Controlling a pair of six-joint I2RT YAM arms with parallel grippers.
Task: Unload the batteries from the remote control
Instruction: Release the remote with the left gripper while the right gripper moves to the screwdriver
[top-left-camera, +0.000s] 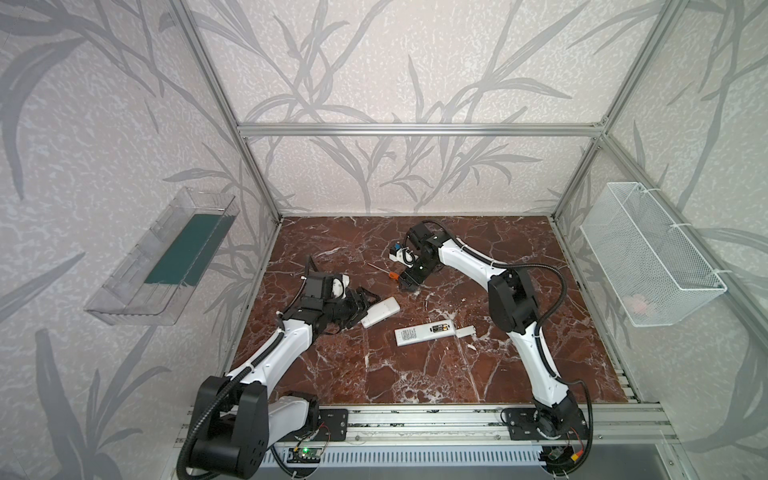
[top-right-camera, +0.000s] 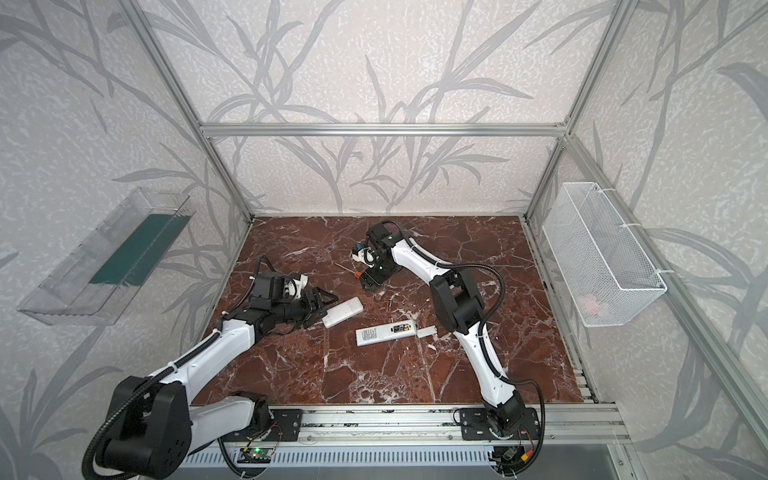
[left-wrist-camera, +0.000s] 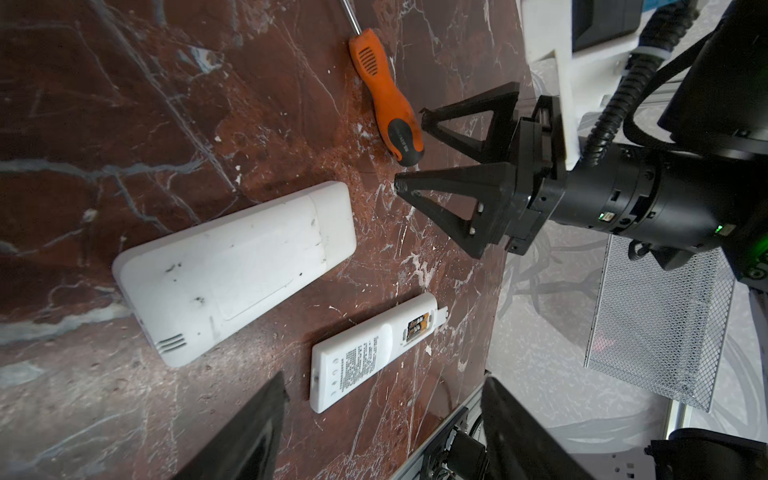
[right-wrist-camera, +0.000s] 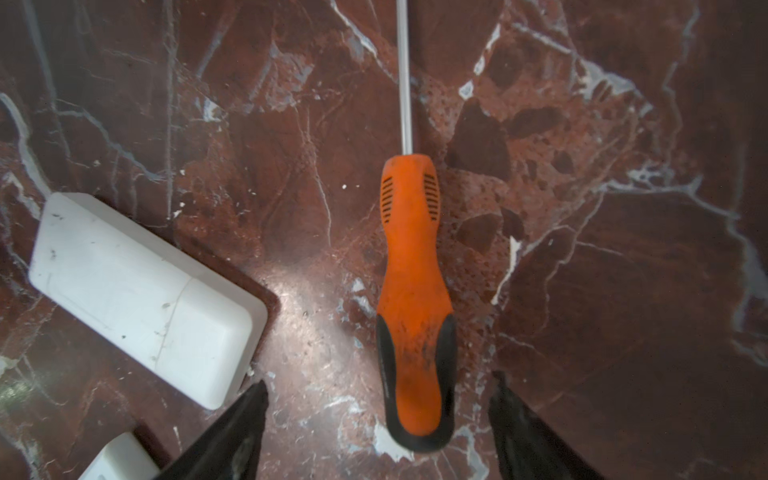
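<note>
Cover (top-left-camera: 465, 331) off; batteries (left-wrist-camera: 417, 326) seated in slim remote (left-wrist-camera: 365, 353), none unloaded. Right gripper (right-wrist-camera: 379, 384) stands apart astride screwdriver (right-wrist-camera: 413, 270) handle, unclamped. Left gripper (top-left-camera: 368, 305) apart, empty, beside larger remote (top-left-camera: 380, 311).

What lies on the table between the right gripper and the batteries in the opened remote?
Nothing. In the left wrist view only bare marble table separates the right gripper from the batteries. Both top views agree.
</note>
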